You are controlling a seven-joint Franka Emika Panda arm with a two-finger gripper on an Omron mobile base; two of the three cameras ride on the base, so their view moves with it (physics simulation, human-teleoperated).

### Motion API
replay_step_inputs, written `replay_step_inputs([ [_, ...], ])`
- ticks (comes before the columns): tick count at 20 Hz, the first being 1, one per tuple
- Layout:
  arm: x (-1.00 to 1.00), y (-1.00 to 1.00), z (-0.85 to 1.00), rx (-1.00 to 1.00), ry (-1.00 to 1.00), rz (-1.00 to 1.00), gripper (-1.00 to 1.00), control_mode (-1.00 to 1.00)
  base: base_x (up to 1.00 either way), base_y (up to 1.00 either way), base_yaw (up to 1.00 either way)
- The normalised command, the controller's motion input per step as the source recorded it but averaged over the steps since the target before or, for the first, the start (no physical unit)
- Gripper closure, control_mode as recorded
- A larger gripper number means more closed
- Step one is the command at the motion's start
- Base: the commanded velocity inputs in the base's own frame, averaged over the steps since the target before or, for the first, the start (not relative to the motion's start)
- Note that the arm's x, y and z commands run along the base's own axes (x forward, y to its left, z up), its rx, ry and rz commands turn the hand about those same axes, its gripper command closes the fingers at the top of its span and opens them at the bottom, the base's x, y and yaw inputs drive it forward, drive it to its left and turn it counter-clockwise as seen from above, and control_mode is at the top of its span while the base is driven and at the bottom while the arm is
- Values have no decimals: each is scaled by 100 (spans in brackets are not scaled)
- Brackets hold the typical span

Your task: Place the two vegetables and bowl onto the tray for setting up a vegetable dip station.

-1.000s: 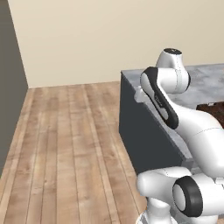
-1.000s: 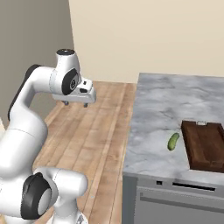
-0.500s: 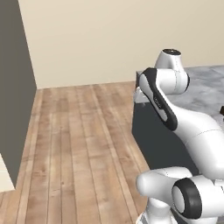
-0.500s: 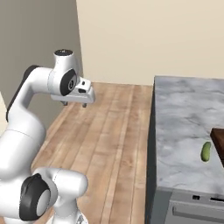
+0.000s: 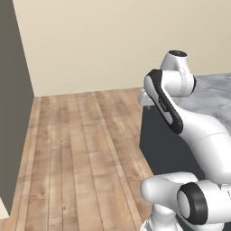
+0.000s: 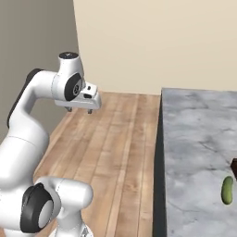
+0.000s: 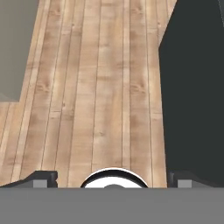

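Observation:
A small green cucumber (image 6: 227,190) lies on the grey marble counter (image 6: 194,139), near the right edge of the right base view. Just above it, a dark brown corner of the tray (image 6: 234,165) peeks in at the frame's edge. The bowl is out of view. My gripper (image 6: 80,110) hangs over the wooden floor, well to the left of the counter, pointing down. In the hand view its two fingertips (image 7: 43,177) stand wide apart and the gripper (image 7: 113,179) is open, with only floor planks under it.
The counter's dark side panel (image 5: 164,149) stands right of the arm, also seen as the dark panel (image 7: 192,87) in the hand view. Wooden floor (image 5: 81,149) stretches to a beige back wall (image 6: 152,41). A grey cabinet wall (image 5: 11,113) rises at the left.
The whole picture has shifted: the base has moved, so the counter, cucumber and tray slide to the right in the views. The arm keeps its pose and the gripper stays open.

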Motion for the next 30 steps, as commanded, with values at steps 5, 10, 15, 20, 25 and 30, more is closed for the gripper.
replay_step_inputs([
  [5, 0, 0, 0, 0, 0, 0, -100, 100, 70, 15, -2],
  [10, 0, 0, 0, 0, 0, 0, -100, 100, 70, 14, -1],
  [15, 0, 0, 0, 0, 0, 0, -100, 100, 71, 13, -1],
  [20, 0, 0, 0, 0, 0, 0, -100, 100, 71, 13, -1],
  [25, 0, 0, 0, 0, 0, 0, -100, 100, 71, 13, -1],
  [30, 0, 0, 0, 0, 0, 0, -100, 100, 71, 12, -1],
])
